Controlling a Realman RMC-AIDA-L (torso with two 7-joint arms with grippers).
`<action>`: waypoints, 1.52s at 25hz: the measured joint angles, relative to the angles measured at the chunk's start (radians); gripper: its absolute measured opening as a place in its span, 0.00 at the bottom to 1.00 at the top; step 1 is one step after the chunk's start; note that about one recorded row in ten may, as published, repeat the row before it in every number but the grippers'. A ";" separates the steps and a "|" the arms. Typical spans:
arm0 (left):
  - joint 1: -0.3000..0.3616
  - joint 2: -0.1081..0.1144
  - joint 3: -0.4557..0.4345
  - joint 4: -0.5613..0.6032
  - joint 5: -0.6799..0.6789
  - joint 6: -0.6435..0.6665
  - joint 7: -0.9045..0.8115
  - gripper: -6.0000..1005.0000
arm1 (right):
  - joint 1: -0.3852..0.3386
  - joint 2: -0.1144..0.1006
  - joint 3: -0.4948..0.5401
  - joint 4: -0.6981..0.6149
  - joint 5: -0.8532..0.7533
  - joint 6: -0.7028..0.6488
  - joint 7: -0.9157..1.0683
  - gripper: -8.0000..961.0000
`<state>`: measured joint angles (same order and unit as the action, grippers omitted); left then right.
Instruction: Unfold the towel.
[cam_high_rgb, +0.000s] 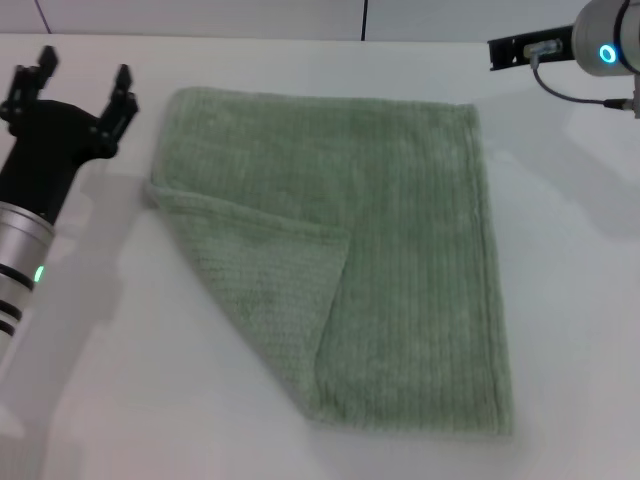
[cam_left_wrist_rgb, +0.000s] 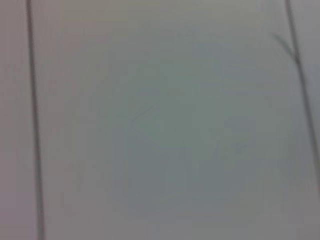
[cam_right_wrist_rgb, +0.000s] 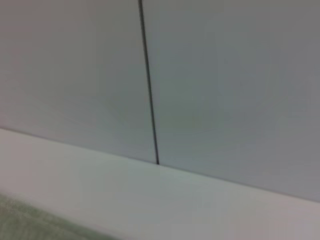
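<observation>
Towel (cam_high_rgb: 380, 250) flat on table (cam_high_rgb: 100, 380), one corner folded over, just right of open-fingered left gripper (cam_high_rgb: 82, 85).

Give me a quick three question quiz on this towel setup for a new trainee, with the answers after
1. True or false: the towel lies fully flat on the table.
2. Which gripper is nearer the folded-over corner: A left, B right?
3. The left gripper has its fingers ____.

Key: 1 false, one corner is folded over. 2 A; the right arm sits at the far right edge, its gripper shut. 3 open.
</observation>
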<state>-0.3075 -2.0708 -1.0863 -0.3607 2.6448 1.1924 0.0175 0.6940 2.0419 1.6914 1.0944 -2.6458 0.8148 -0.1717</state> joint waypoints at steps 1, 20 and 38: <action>0.003 0.002 0.011 -0.011 -0.001 -0.005 0.000 0.75 | 0.005 0.000 0.000 -0.003 0.001 0.010 0.001 0.01; 0.226 0.045 -0.069 -1.023 0.238 -1.234 0.095 0.74 | 0.083 0.001 -0.024 -0.131 0.003 0.096 0.007 0.01; 0.071 0.002 0.011 -1.437 0.238 -2.170 0.364 0.72 | 0.139 0.017 0.011 -0.257 0.057 0.048 -0.053 0.01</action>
<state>-0.2365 -2.0689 -1.0754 -1.7974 2.8833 -0.9772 0.3812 0.8333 2.0592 1.7020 0.8374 -2.5890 0.8626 -0.2246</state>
